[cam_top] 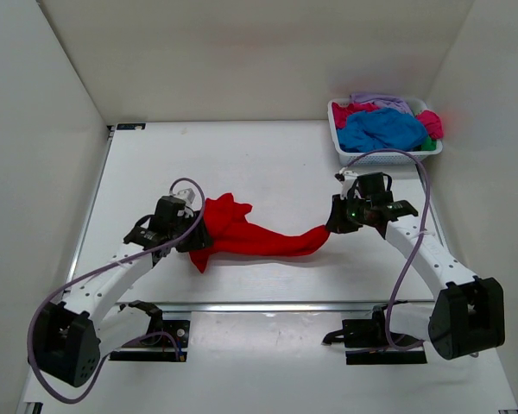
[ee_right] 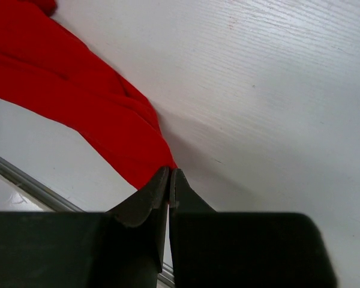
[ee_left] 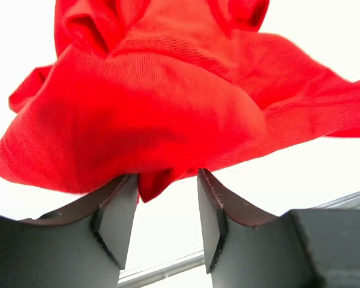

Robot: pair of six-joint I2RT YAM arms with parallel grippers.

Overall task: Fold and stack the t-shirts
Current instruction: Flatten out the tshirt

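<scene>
A bright red t-shirt [cam_top: 250, 235] lies bunched and stretched in a band across the middle of the table. My left gripper [cam_top: 198, 235] is at its left end, where the cloth piles up. In the left wrist view the gripper [ee_left: 167, 180] is open, and the red t-shirt [ee_left: 156, 102] is just beyond both fingertips with a small flap hanging between them. My right gripper [cam_top: 332, 226] holds the shirt's right end. In the right wrist view that gripper [ee_right: 169, 174] is shut on a corner of the red t-shirt [ee_right: 78, 96].
A white mesh basket [cam_top: 338, 138] stands at the back right, holding a blue t-shirt [cam_top: 382, 129], a pink one [cam_top: 350, 112], a lavender one [cam_top: 380, 101] and a bit of green [cam_top: 429, 144]. White walls enclose the table. A metal rail [cam_top: 285, 305] runs along the near edge.
</scene>
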